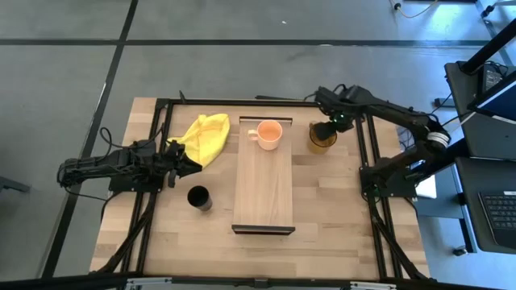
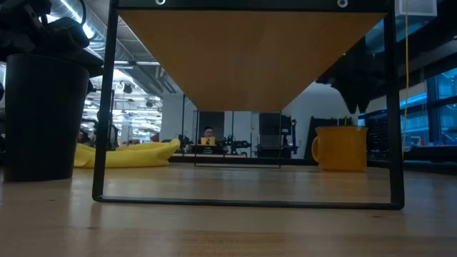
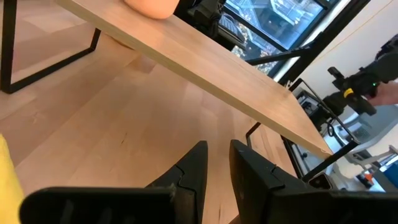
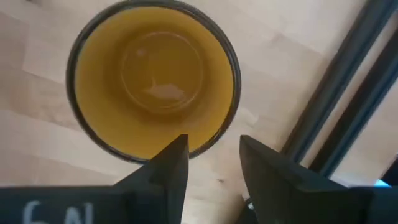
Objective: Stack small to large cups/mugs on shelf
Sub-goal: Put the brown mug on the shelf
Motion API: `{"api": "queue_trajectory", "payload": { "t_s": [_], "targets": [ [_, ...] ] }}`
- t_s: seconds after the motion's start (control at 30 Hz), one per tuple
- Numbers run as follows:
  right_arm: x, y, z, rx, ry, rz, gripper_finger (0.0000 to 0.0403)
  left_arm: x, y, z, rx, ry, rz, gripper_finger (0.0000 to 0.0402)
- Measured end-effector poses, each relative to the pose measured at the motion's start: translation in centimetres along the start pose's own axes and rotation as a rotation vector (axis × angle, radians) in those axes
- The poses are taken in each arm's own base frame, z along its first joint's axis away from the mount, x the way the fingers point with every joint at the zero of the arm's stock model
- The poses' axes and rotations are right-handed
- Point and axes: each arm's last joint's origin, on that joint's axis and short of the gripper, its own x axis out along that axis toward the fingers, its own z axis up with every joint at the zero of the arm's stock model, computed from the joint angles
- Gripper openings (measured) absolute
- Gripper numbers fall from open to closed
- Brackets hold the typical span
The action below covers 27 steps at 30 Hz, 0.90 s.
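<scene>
The peach mug (image 1: 268, 133) stands upright on the far end of the shelf (image 1: 264, 185). The amber mug (image 1: 322, 137) stands on the table right of the shelf, mouth up (image 4: 155, 78). The small black cup (image 1: 199, 197) stands on the table left of the shelf. My right gripper (image 4: 214, 155) hangs above the amber mug's rim, open, fingers pointing down; in the low view it is clear of the mug (image 2: 343, 148). My left gripper (image 3: 217, 162) waits high over the table left of the shelf, open by a narrow gap and empty.
A yellow cloth (image 1: 205, 137) lies crumpled at the far left, beside my left gripper. Black frame rails (image 1: 371, 161) run along the table's left and right sides. The shelf stands on dark end brackets (image 2: 107, 107). A person sits in the room behind the table.
</scene>
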Motion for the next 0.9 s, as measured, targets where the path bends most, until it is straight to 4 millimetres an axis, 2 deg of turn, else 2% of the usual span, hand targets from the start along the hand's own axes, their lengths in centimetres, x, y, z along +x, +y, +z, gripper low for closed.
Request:
{"api": "queue_trajectory", "payload": {
  "t_s": [0.13,0.37,0.53,0.73,0.9],
  "targets": [
    [1.2,-1.0,-1.2,0.051,0.034,0.013,0.0145,0.0,0.1,0.0,0.007,-0.011,0.02,0.0062],
    [3.3,-1.0,-1.9,0.106,-0.019,0.086,0.0145,0.0,0.1,0.0,0.003,-0.013,0.022,0.0062],
    [3.7,-0.8,-1.5,0.141,-0.091,0.1,0.0145,0.0,0.1,0.0,0.001,-0.012,0.023,0.0062],
    [3.7,-1.1,-1.4,0.156,-0.149,-0.004,0.0145,0.0,0.1,0.0,0.002,-0.012,0.023,0.0062],
    [4.0,-0.9,-1.0,0.162,-0.164,-0.006,0.0145,0.0,0.1,0.0,0.009,-0.006,0.028,0.0062]
  ]
}}
